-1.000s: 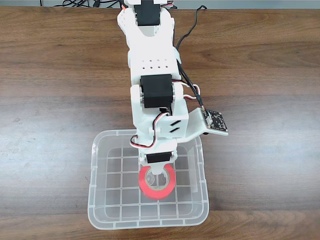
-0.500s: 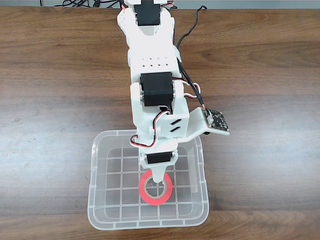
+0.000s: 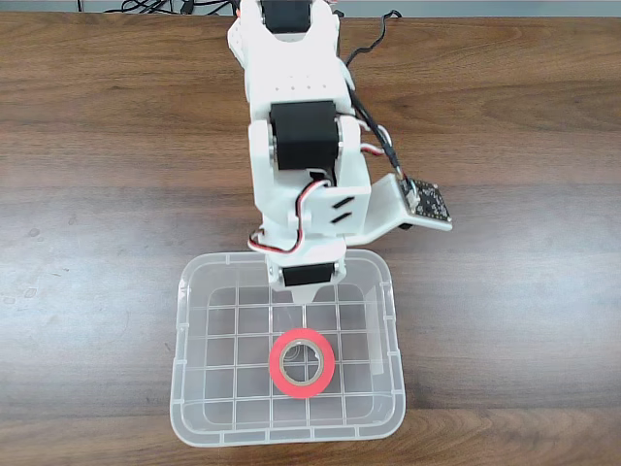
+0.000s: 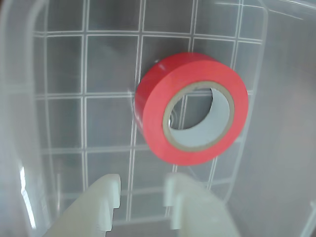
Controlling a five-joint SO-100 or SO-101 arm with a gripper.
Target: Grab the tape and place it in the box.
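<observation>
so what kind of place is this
Probably a hobby or lab workbench: a wooden table, a white desktop robot arm with loose cables, and a clear plastic box holding red tape.

You saw the red-orange tape lying flat on the ribbed floor of the clear box, beige core showing, near its middle.

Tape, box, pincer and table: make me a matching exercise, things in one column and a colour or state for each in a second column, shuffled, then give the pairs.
Things:
1. tape
2. box
3. pincer
4. table

States:
A. clear plastic, ribbed bottom
B. brown wood
C. red-orange, lying flat in the box
D. white, nearly closed, holding nothing

Pairs: 1-C, 2-A, 3-D, 4-B
</observation>
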